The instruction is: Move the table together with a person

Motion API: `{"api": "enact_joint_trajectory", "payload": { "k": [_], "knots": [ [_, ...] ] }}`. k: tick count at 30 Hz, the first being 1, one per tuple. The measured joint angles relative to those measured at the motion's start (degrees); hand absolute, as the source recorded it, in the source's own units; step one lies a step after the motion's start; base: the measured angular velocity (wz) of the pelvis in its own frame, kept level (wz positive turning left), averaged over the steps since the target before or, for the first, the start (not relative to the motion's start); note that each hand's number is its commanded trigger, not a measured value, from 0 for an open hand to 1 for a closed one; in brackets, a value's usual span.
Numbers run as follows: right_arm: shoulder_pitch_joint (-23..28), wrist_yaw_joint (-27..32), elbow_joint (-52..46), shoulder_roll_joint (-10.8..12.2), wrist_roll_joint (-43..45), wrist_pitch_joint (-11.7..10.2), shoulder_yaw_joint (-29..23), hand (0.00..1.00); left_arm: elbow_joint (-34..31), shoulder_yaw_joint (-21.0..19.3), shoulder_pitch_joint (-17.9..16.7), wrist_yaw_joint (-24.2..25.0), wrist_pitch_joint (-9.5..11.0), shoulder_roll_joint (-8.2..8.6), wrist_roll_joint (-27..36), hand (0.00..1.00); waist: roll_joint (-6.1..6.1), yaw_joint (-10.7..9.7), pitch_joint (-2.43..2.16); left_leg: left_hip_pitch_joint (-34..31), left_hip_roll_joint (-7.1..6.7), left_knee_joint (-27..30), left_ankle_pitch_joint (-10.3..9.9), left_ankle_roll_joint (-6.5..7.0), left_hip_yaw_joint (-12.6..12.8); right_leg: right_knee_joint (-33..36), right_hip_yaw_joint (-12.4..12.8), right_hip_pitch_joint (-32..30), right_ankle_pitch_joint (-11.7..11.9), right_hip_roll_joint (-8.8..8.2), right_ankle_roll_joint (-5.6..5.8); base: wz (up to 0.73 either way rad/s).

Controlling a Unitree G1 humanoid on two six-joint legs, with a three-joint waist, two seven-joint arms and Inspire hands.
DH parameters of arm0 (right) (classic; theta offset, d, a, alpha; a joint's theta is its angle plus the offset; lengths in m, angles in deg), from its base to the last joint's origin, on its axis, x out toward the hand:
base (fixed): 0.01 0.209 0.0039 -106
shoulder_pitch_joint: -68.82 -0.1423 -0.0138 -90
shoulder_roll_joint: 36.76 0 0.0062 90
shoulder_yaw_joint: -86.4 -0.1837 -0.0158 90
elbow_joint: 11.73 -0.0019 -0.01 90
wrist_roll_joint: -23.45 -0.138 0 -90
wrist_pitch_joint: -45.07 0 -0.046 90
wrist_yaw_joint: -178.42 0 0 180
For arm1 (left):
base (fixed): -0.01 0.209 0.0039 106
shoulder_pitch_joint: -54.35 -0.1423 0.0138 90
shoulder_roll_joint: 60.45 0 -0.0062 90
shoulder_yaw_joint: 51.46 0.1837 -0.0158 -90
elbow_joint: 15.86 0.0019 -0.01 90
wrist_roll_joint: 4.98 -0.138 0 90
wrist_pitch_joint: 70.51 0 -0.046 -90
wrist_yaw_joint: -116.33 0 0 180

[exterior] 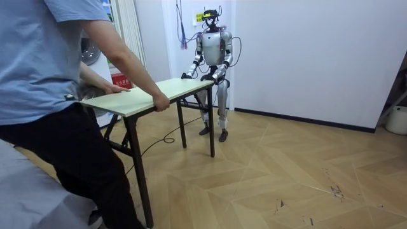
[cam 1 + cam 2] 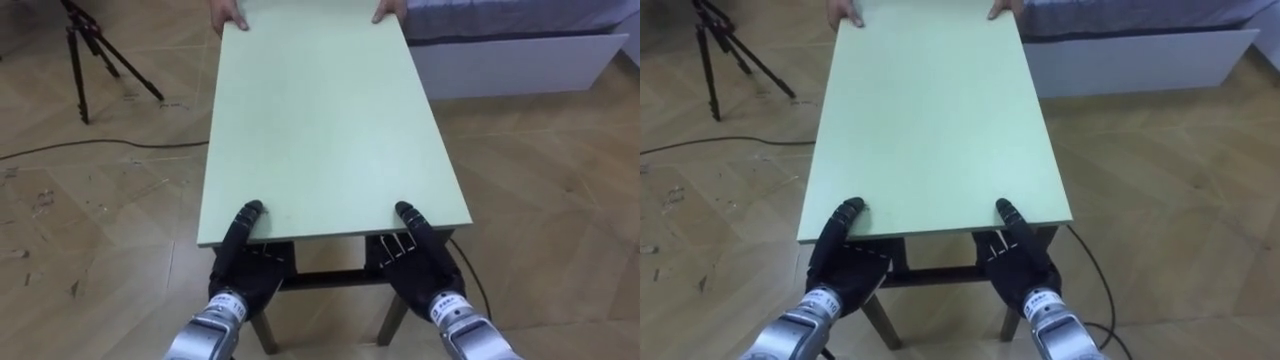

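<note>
One table (image 2: 320,130), tripod (image 2: 85,50) beside, bed (image 2: 510,65) beyond

Pale green table (image 2: 330,120) on herringbone wood floor (image 2: 545,185)

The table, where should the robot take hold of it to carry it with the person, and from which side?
The near short edge of the table, out by both corners, from the end opposite the person's hands. The flat top overhangs its frame there, so the left hand and right hand can pinch it, thumb on top, as the left hand does now.
</note>
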Motion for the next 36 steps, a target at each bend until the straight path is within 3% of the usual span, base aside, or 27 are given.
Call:
{"api": "enact_joint_trajectory", "payload": {
  "k": [9,16,21,28,36],
  "knots": [
    [0.16,0.1,-0.01,-0.46,1.69,0.34,0.43,1.0,0.95,-0.73,-0.32,1.44,0.45,-0.39,-4.0,1.0,0.09,0.32,-0.06,-0.04,0.1,0.14,0.0,0.0,0.45,0.09,0.12,-0.1,0.0,0.01,0.01,-0.01],
    [0.83,2.44,-3.13,-2.02,2.59,2.54,0.45,1.0,-0.76,-1.72,-2.22,1.82,0.11,-0.16,-5.58,1.0,0.94,0.14,-0.67,-0.06,-0.04,0.32,0.01,-0.01,0.63,0.27,0.05,-0.09,0.0,0.01,0.0,0.0],
    [3.37,2.51,-5.7,-2.18,3.93,2.76,0.22,1.0,-2.59,-1.84,-4.79,1.82,0.07,0.04,-6.38,1.0,1.35,0.84,-0.96,1.36,0.13,-0.04,0.02,-0.03,0.76,1.87,1.09,-0.03,-0.01,0.07,0.0,-0.03],
    [7.04,2.5,-11.33,-2.07,4.27,3.16,-1.03,1.0,-7.03,-2.21,-6.71,1.76,0.1,0.45,-9.28,1.0,0.86,1.76,-1.02,0.88,0.06,-0.7,0.02,-0.03,0.79,2.2,3.04,-1.01,-0.01,0.01,0.0,0.0],
    [9.34,2.45,-15.37,-1.98,4.48,4.11,-1.18,1.0,-11.38,-2.25,-9.46,1.76,0.75,0.39,-12.03,1.0,-0.03,1.93,-0.97,-0.09,-0.02,-0.85,0.02,-0.03,0.78,2.09,3.22,-1.94,0.0,0.11,-0.01,0.0]
  ]
}}
